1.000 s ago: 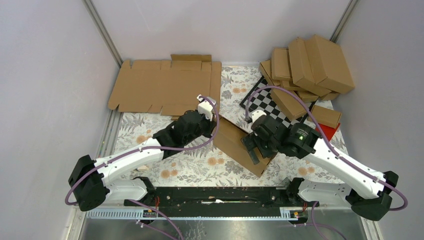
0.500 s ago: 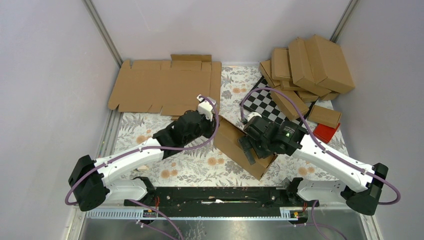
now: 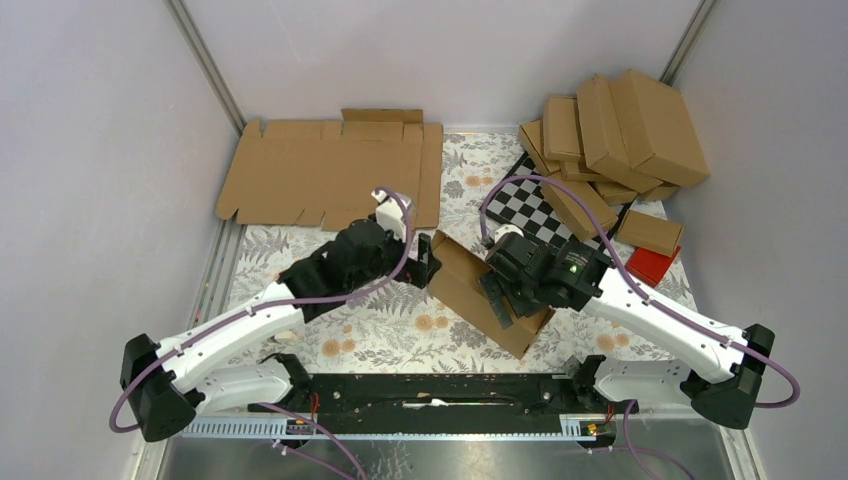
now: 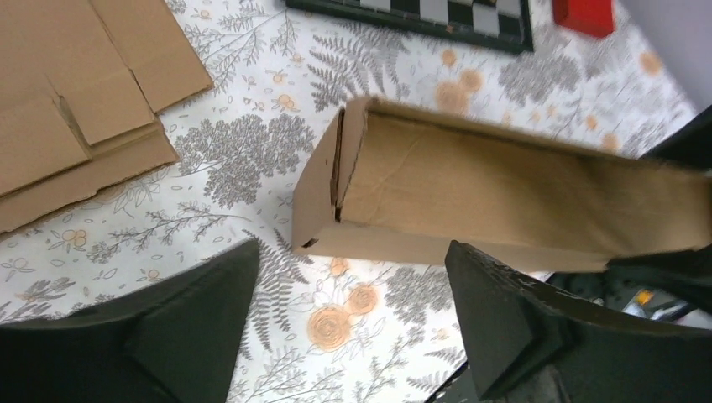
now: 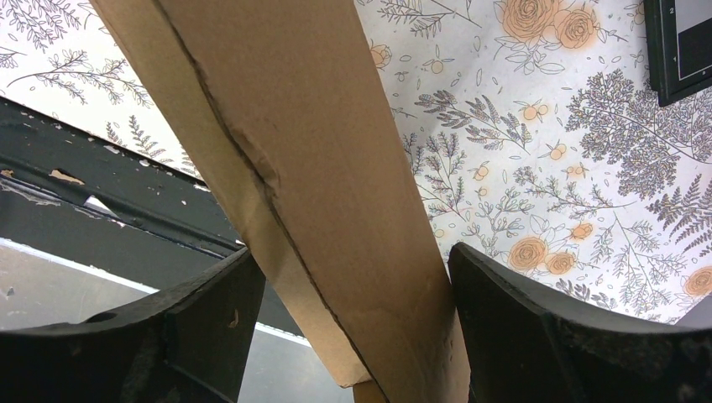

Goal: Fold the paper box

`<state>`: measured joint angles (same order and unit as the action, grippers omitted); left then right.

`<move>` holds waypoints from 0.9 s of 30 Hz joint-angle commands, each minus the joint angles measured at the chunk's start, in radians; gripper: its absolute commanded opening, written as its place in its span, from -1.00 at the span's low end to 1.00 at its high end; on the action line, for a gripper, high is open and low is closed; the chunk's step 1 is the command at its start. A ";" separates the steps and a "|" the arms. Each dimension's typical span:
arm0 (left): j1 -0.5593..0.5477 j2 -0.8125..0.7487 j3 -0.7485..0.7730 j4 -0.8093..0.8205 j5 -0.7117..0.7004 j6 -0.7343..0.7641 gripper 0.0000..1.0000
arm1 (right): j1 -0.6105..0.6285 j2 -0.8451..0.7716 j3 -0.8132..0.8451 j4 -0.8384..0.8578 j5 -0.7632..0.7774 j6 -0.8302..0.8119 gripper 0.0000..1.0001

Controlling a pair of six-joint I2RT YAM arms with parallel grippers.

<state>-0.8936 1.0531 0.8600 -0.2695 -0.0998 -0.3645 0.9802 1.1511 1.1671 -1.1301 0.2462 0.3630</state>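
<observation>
Roughly at the middle of the floral-covered table [image 3: 380, 330] lies the paper box [image 3: 460, 280], its side walls standing and its top open, set askew so that one end points far-left and the other near-right toward the arms' bases. In the left wrist view its near end shows a doubled wall with a slit at the corner. The right gripper [image 3: 497, 290] reaches down over the box's near-right part. In its wrist view a cardboard wall fills the gap between the fingers, which stand wide with both inner faces against it, so it grips the box wall. The left gripper [image 3: 428, 265] sits just beside the box's far-left end with its fingers [image 4: 210, 311] spread wide and nothing between them. That end of the box lies ahead of the fingertips and apart from them. Beyond the left arm, a flat, unfolded cardboard blank [image 3: 330, 170] with notched flaps lies against the far-left corner. To the far right of the box a black-and-white checkered board [image 3: 540, 205] rests on the table, partly under a leaning stack of finished brown cartons [image 3: 620, 130]. Near the right wall a small red block [image 3: 652, 265] lies with a small brown carton [image 3: 650, 232] partly over it.
</observation>
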 commanded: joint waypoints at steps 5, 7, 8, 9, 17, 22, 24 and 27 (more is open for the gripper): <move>0.176 0.035 0.140 0.055 0.093 -0.183 0.98 | 0.006 0.001 0.020 0.002 0.014 -0.003 0.69; 0.198 0.069 0.166 0.071 0.108 -0.191 0.98 | 0.006 0.001 0.020 0.001 0.014 -0.004 0.69; 0.201 0.089 0.182 0.077 0.127 -0.190 0.98 | 0.006 0.001 0.020 0.003 0.013 -0.004 0.69; 0.202 0.111 0.195 0.082 0.139 -0.187 0.98 | 0.006 0.002 0.020 0.004 0.011 -0.003 0.69; 0.203 0.196 0.241 0.127 0.219 -0.168 0.83 | 0.006 0.004 0.016 0.012 0.001 0.003 0.68; 0.203 0.203 0.172 0.105 0.212 -0.159 0.35 | 0.006 0.004 0.016 0.010 0.004 0.004 0.68; 0.203 0.180 0.111 0.125 0.199 -0.167 0.17 | 0.006 0.004 0.016 0.010 0.005 0.004 0.68; 0.203 0.141 0.020 0.157 0.188 -0.181 0.01 | 0.006 0.004 0.016 0.010 0.004 0.003 0.68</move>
<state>-0.6926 1.2427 0.9707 -0.1585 0.0959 -0.5377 0.9802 1.1511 1.1671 -1.1290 0.2451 0.3622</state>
